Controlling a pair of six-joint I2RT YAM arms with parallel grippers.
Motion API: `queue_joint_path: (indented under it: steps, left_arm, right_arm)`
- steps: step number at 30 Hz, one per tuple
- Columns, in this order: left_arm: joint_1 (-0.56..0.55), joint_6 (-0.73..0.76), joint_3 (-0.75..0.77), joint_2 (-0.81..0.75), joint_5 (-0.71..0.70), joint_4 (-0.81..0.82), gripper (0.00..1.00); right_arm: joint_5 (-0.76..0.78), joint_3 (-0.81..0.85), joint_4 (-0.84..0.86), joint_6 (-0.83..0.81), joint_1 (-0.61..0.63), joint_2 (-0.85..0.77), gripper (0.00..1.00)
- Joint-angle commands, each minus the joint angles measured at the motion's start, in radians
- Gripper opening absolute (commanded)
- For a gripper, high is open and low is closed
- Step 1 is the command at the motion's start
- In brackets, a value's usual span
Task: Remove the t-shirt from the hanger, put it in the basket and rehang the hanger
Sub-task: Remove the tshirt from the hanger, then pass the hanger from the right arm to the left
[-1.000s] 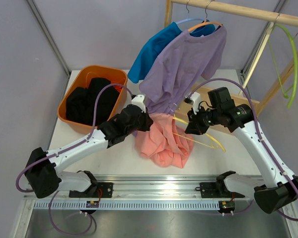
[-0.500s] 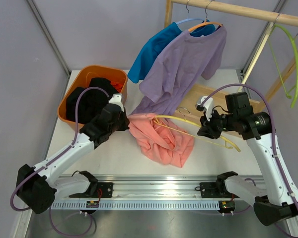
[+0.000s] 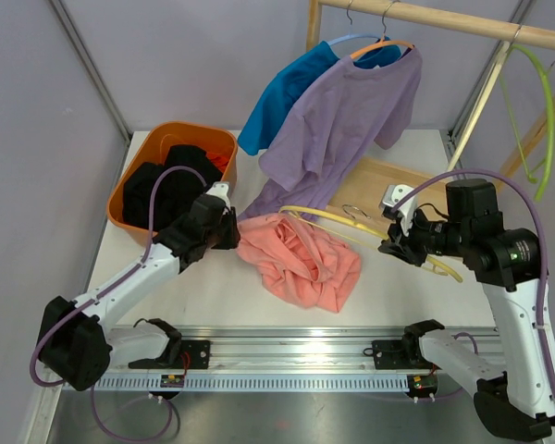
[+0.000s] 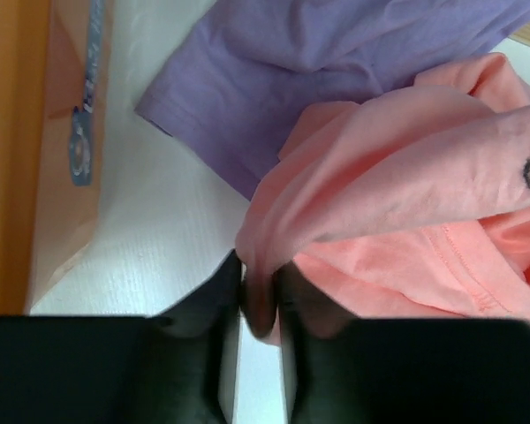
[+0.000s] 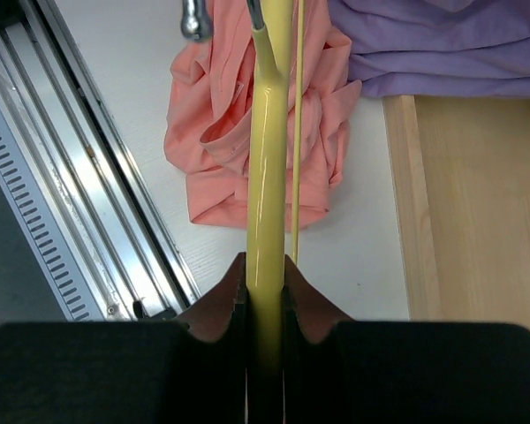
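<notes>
The pink t-shirt (image 3: 301, 264) lies crumpled on the white table between the arms. My left gripper (image 3: 233, 231) is at its left edge, and in the left wrist view the left gripper (image 4: 259, 269) is opening around a fold of the t-shirt (image 4: 406, 177). My right gripper (image 3: 395, 245) is shut on one arm of the yellow hanger (image 3: 351, 227), held above the table to the right. The hanger's far end reaches over the t-shirt without being inside it. In the right wrist view the right gripper (image 5: 265, 265) clamps the hanger (image 5: 269, 159), with the t-shirt (image 5: 216, 150) below.
An orange bin (image 3: 129, 180) of black clothes stands at the back left. A purple shirt (image 3: 351, 111) and a blue shirt (image 3: 287, 92) hang from the wooden rail (image 3: 444, 18), the purple hem reaching the table. A green hanger (image 3: 541, 111) hangs at the right, above a wooden base (image 3: 388, 180).
The left gripper has moved a little left while the right gripper drew the hanger right. The hanger has come out of the shirt, which now lies flatter on the table.
</notes>
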Motion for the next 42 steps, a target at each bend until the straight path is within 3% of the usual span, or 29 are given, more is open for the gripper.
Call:
queue_joint_path:
  steps: [1,2,5,6,10,14,17,23,28,30,36,42]
  left_arm:
    - [0.008,0.068,0.04,-0.023,0.12,0.044,0.4]
    - [0.008,0.097,0.039,-0.037,0.173,0.051,0.63]
    - [0.006,0.161,0.002,-0.143,0.324,0.091,0.93]
    - [0.005,0.183,-0.015,-0.224,0.398,0.097,0.99]
    - [0.0,0.301,-0.049,-0.428,0.565,0.11,0.99]
    - [-0.006,0.488,-0.026,-0.514,0.638,0.067,0.99]
    - [-0.007,0.578,0.021,-0.478,0.677,0.038,0.99]
    - [-0.012,0.671,0.118,-0.318,0.936,0.033,0.99]
    - [-0.076,0.711,0.177,-0.237,0.915,0.002,0.95]
    - [-0.104,0.731,0.181,-0.22,0.904,-0.021,0.9]
    - [-0.187,0.79,0.135,-0.254,0.873,-0.045,0.82]
    - [-0.198,0.832,0.098,-0.263,0.801,-0.081,0.72]
  right_arm:
    - [-0.006,0.028,0.043,-0.004,-0.008,-0.009,0.0]
    - [-0.001,0.02,0.071,0.014,-0.008,-0.008,0.0]
    - [0.007,-0.01,0.109,0.034,-0.008,0.006,0.0]
    - [0.005,-0.021,0.117,0.033,-0.008,0.01,0.0]
    - [-0.064,-0.037,0.091,-0.051,-0.008,0.064,0.0]
    - [-0.211,-0.032,-0.08,-0.241,-0.008,0.155,0.0]
    - [-0.286,-0.009,-0.186,-0.378,0.007,0.213,0.0]
    - [-0.256,-0.01,-0.179,-0.371,0.178,0.244,0.0]
    - [-0.245,-0.021,-0.125,-0.311,0.254,0.257,0.0]
    - [-0.257,-0.008,-0.116,-0.305,0.254,0.267,0.0]
    - [-0.256,0.009,-0.125,-0.315,0.254,0.287,0.0]
    - [-0.268,0.025,-0.136,-0.326,0.254,0.287,0.0]
